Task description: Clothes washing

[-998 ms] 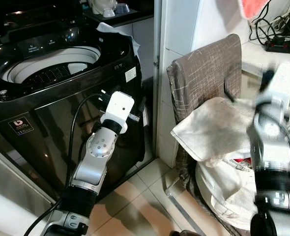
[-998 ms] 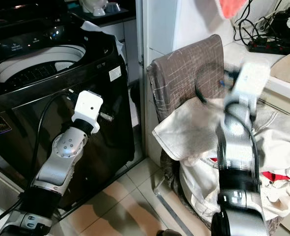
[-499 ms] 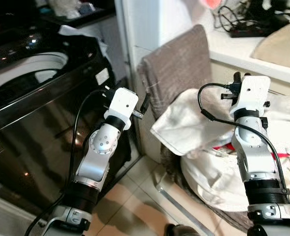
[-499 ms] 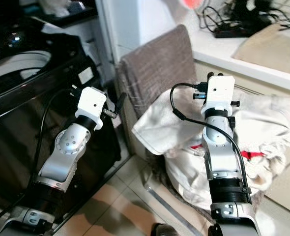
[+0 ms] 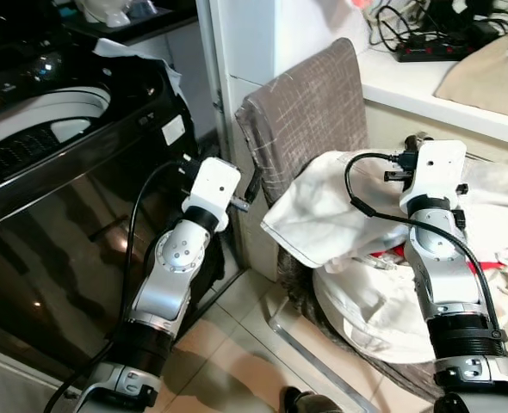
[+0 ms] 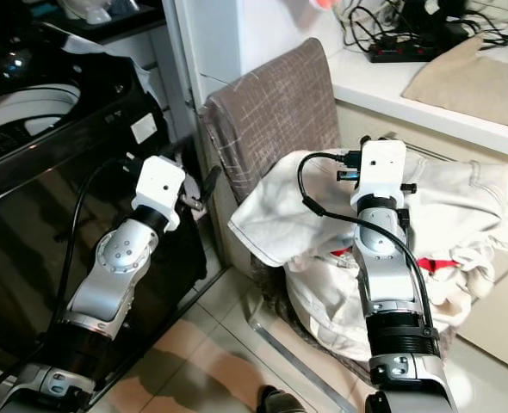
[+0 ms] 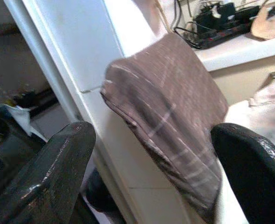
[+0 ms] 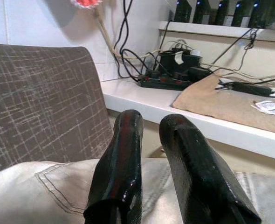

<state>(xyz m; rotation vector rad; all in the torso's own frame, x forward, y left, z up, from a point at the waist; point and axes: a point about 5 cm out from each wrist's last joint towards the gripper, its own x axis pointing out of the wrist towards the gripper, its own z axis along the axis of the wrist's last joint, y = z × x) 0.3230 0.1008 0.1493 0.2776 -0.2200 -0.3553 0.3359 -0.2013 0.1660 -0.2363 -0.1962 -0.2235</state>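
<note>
The top-loading washing machine (image 5: 56, 146) stood at far left with its drum open; the left gripper (image 7: 151, 168) was spread wide and empty, facing the brown checked chair back. To the right, the cream garment (image 5: 340, 215) lay heaped on the chair seat, probably soft, light and limp, best pinched at a raised fold. The right gripper (image 8: 149, 163) hovered just above it, fingers nearly closed and holding nothing.

You have the washing machine (image 5: 73, 163) at your left and the chair (image 5: 310, 120) at your right, a wall corner (image 5: 237, 52) between them. The clothes pile (image 5: 357, 258) lies on the chair seat. Behind the chair, a counter (image 5: 426, 90) carries a power strip (image 5: 435, 47).
</note>
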